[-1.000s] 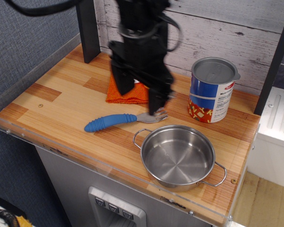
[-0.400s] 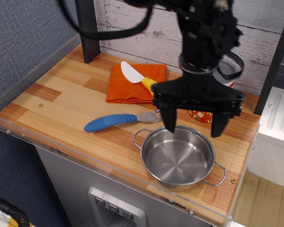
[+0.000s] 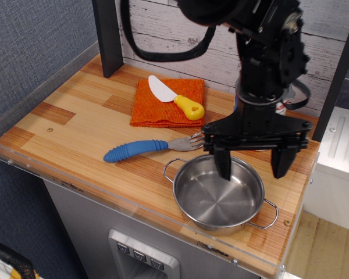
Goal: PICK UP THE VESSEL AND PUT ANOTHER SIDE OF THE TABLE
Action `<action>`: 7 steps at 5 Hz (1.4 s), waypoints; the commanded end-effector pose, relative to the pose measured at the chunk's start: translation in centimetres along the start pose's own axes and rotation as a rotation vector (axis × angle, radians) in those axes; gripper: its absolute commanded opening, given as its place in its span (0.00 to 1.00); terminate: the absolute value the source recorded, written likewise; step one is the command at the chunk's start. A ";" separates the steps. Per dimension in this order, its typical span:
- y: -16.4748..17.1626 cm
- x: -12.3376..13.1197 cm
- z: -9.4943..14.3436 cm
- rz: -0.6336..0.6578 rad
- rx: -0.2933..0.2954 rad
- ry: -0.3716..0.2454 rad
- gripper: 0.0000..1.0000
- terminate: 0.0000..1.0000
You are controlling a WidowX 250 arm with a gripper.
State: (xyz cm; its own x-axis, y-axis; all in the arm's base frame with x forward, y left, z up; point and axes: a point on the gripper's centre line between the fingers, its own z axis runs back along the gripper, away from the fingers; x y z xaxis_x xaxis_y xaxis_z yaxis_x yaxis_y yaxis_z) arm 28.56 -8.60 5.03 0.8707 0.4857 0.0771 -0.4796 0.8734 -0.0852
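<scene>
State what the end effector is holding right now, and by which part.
Nothing is held. The end effector is open, one finger low over the vessel bowl, the other past its far rim; whether either touches it cannot be told.

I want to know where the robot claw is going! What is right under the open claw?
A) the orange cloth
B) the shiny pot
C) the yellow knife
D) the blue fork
B. The gripper hangs open over the back rim of the shiny pot, one finger inside the rim and one outside it; the cloth, fork and knife lie off to the side.
</scene>
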 end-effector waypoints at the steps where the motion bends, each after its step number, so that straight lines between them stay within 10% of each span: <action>1: -0.2 1.8 -1.3 0.047 0.003 -0.016 1.00 0.00; 4: 0.7 1.8 -3.4 0.122 0.034 0.029 1.00 0.00; 5: 0.8 1.9 -3.7 0.121 0.036 0.029 0.00 0.00; 7: 1.1 1.8 -1.9 0.065 0.053 0.031 0.00 0.00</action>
State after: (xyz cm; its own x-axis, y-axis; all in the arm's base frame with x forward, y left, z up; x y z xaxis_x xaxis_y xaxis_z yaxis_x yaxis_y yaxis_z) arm 28.40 -6.96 1.50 0.8431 0.5377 -0.0066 -0.5375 0.8431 0.0170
